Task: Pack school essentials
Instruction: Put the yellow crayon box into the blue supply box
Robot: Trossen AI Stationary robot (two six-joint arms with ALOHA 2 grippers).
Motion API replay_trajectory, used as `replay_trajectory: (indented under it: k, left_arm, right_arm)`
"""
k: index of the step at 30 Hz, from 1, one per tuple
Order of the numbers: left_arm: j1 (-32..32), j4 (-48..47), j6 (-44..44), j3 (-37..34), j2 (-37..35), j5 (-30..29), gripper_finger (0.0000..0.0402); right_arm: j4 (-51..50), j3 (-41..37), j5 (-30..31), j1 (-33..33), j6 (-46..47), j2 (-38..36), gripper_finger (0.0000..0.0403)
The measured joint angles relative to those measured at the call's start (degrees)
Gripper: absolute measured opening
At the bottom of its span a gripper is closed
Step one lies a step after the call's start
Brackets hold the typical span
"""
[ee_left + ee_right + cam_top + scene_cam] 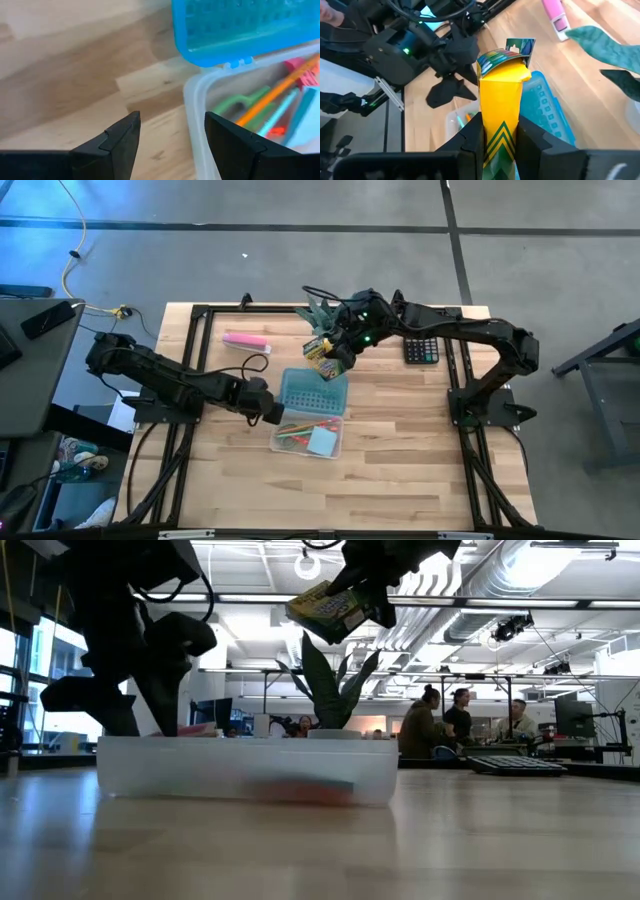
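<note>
The yellow-green crayon box (501,100) is pinched by the right gripper (500,131) in the air above the case's blue lid (314,389). The left gripper (172,132) is spread at the clear case's (196,107) rim.

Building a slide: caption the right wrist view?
Right gripper holds the crayon box above the open case's blue lid.
</note>
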Motion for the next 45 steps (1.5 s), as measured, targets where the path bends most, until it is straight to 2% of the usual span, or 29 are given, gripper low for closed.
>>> replay_trajectory:
  k: [5, 8, 17, 21, 29, 34, 41, 45]
  left_arm:
    - [-0.2, 1.9, 0.2, 0.0, 0.0, 2.4, 0.0211]
    - [-0.5, 1.7, 3.2, 0.0, -0.2, 3.1, 0.0211]
    - [-0.4, -6.4, 4.7, 0.0, -4.5, 3.5, 0.0211]
    - [-1.2, -7.4, 3.2, 0.0, -4.0, 3.5, 0.0211]
    - [-4.3, 0.8, 1.4, 0.0, 2.8, 3.9, 0.0211]
    - [-4.3, 5.1, 0.6, 0.0, 6.3, 6.7, 0.0211]
    - [-4.9, 14.9, 1.1, 0.0, 8.4, 7.5, 0.0211]
    - [-4.9, 14.5, 1.9, 0.0, 8.6, 7.3, 0.0211]
  right_arm:
    - [-0.3, 0.0, 0.2, 0.0, -0.9, 0.0, 0.0067]
    - [-0.7, 0.0, -0.2, 0.0, -0.7, 0.0, 0.0067]
    - [-1.8, 0.0, 0.0, 0.6, 0.0, 0.0, 0.0067]
    - [-1.9, 0.0, 0.3, 0.6, 0.2, 0.0, 0.0067]
    - [-2.1, 0.0, 0.5, 0.6, 0.1, 0.0, 0.0067]
    - [-2.4, 0.0, 0.5, 0.6, 0.0, 0.1, 0.0067]
    - [-2.6, 0.0, 0.6, 0.6, 0.0, 0.1, 0.0067]
    - [-3.2, 0.0, 0.3, 0.6, 0.0, 0.1, 0.0067]
